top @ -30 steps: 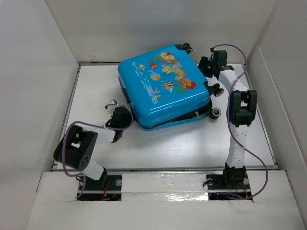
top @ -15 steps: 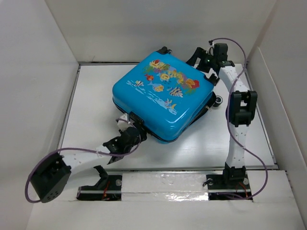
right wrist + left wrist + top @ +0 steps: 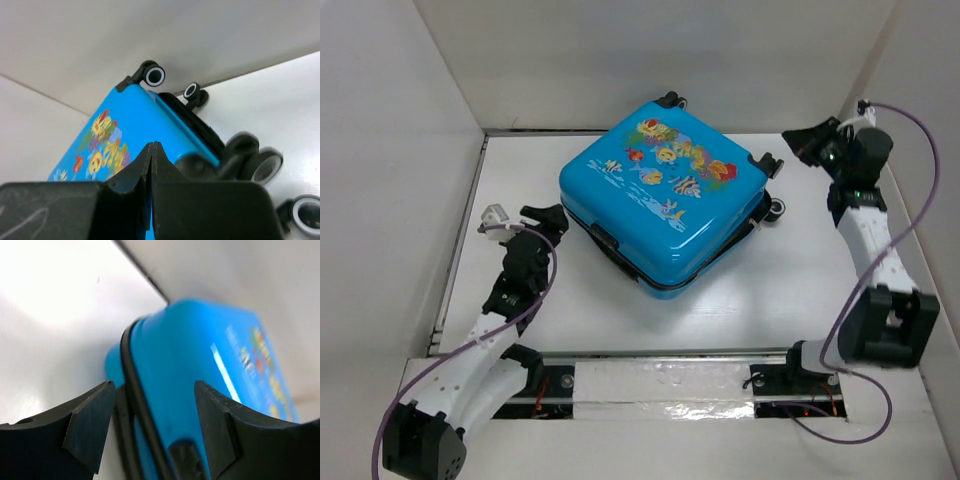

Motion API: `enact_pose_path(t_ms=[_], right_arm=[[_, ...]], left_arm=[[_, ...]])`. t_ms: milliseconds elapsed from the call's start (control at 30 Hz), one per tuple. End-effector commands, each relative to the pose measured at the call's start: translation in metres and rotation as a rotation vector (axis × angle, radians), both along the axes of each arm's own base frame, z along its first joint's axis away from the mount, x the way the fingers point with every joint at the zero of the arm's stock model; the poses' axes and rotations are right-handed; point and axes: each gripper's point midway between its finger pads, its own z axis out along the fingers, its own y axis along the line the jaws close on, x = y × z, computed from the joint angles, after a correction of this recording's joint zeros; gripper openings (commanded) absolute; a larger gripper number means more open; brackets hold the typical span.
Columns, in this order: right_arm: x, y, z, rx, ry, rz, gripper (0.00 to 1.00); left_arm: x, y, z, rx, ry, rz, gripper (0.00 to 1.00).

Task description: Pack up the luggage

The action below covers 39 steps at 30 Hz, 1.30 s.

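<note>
The suitcase (image 3: 665, 195) lies mid-table (image 3: 770, 290) toward the far edge, with the left gripper (image 3: 542, 216) just left of it and the right gripper (image 3: 796, 141) near its right.

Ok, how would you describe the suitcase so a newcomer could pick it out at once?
From above, find the white table boxed in by white walls. Lying flat near its middle is the suitcase, the biggest thing there. It alone is bright blue, with cartoon fish on its shell and black wheels along its far right edge.
</note>
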Motion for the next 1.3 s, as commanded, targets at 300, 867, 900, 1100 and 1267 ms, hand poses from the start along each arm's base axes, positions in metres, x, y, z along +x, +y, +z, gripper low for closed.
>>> enact_pose_path(t_ms=[300, 867, 900, 1100, 1267], right_arm=[[-0.138, -0.007, -0.131, -0.068, 0.077, -0.289, 0.00], [-0.080, 0.059, -0.168, -0.170, 0.168, -0.077, 0.02], [-0.076, 0.064, -0.167, -0.177, 0.165, -0.061, 0.02], [-0.042, 0.078, -0.152, -0.203, 0.110, -0.012, 0.02], [-0.024, 0.097, -0.157, -0.239, 0.141, 0.076, 0.02]], left_arm=[[0.183, 0.027, 0.089, 0.048, 0.022, 0.041, 0.61], [0.290, -0.018, -0.064, 0.025, 0.324, -0.514, 0.63], [0.289, -0.028, -0.067, 0.027, 0.316, -0.537, 0.63], [0.238, -0.055, -0.070, -0.083, 0.215, -0.539, 0.61], [0.168, -0.059, -0.109, -0.162, 0.281, -0.419, 0.60]])
